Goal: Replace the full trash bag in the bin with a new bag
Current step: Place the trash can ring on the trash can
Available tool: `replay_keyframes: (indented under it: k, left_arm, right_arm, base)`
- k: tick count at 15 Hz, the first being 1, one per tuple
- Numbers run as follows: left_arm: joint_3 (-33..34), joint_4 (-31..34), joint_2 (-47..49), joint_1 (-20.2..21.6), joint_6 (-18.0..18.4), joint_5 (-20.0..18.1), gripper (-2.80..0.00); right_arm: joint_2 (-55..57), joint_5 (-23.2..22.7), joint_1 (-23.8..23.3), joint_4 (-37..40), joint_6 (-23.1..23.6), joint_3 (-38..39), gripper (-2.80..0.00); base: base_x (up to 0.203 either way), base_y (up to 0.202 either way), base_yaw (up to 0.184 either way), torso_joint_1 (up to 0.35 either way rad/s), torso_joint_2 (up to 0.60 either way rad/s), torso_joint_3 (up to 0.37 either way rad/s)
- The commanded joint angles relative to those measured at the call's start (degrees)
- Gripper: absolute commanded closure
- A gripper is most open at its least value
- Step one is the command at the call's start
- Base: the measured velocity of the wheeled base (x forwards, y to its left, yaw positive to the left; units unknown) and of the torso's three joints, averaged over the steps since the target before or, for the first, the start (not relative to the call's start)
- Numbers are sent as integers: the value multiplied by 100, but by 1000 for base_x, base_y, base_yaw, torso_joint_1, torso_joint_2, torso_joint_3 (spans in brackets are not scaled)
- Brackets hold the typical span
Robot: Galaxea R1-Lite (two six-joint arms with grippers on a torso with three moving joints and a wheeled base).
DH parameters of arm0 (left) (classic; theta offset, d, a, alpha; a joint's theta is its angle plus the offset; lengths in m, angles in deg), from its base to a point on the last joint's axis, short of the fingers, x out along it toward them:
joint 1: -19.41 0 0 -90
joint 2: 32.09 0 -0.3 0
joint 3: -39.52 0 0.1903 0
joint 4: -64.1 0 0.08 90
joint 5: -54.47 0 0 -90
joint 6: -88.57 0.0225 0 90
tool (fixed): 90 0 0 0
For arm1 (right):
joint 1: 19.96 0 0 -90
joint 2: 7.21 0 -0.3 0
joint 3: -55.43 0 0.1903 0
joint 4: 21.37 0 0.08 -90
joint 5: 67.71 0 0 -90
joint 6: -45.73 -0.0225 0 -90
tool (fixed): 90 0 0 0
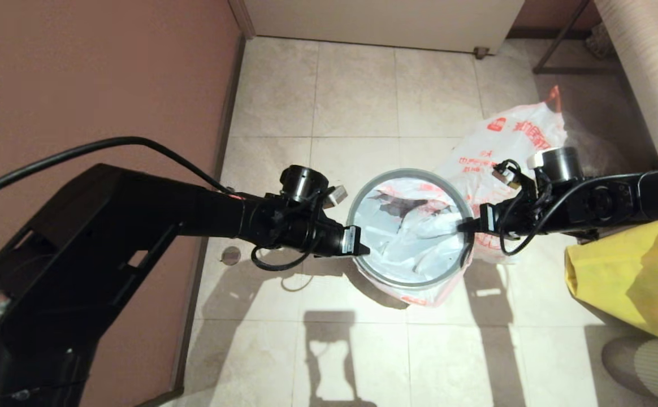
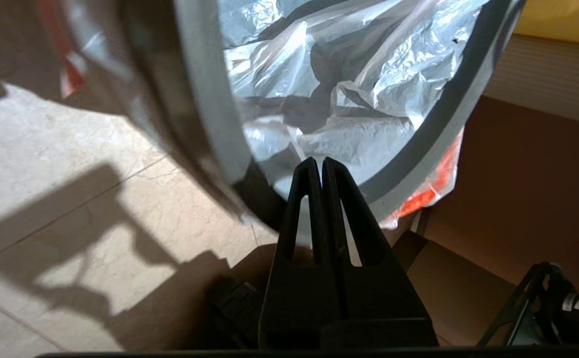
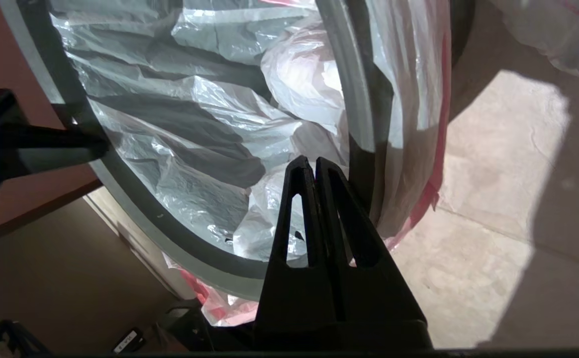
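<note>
Flanking the bin (image 1: 410, 282), left gripper (image 1: 363, 249) and right gripper (image 1: 464, 225) fingers closed, empty.

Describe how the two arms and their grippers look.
Both arms are matte black with loose black cables looping along them. The left gripper and right gripper each end in slim, black, triangular jaws with slotted cut-outs. A dark cylinder sits on each wrist, and a white label behind each gripper.

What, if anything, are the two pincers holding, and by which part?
Cannot tell: left pincer and right pincer are shut at the rim of the bin, against the new bag; no pinched film shows.
</note>
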Motion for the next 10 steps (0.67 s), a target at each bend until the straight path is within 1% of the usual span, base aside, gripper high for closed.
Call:
replay_keyframes:
  k: [1, 4, 6, 8, 10]
  left_arm:
    - [-95, 43, 393, 28, -7, 46, 0]
    - [-216, 71, 527, 74, -15, 53, 0]
    - [-164, 124, 281, 25, -42, 53, 0]
    - [-9, 264, -339, -185, -82, 86, 0]
    - [250, 372, -1233, -435, -220, 203, 0]
  right_arm:
    - [162, 30, 12, 3, -15, 6, 0]
    - [104, 30, 14, 3, -15, 22, 0]
    - [-64, 28, 21, 9, -16, 50, 0]
    - [-472, 5, 30, 12, -24, 274, 0]
    - [-1220, -22, 74, 18, -105, 611, 0]
  base:
    - [0, 0, 0, 0, 0, 0]
    - [0, 0, 0, 0, 0, 0]
    - [0, 0, 0, 0, 0, 0]
    - [0, 0, 0, 0, 0, 0]
    - [0, 0, 0, 0, 0, 0]
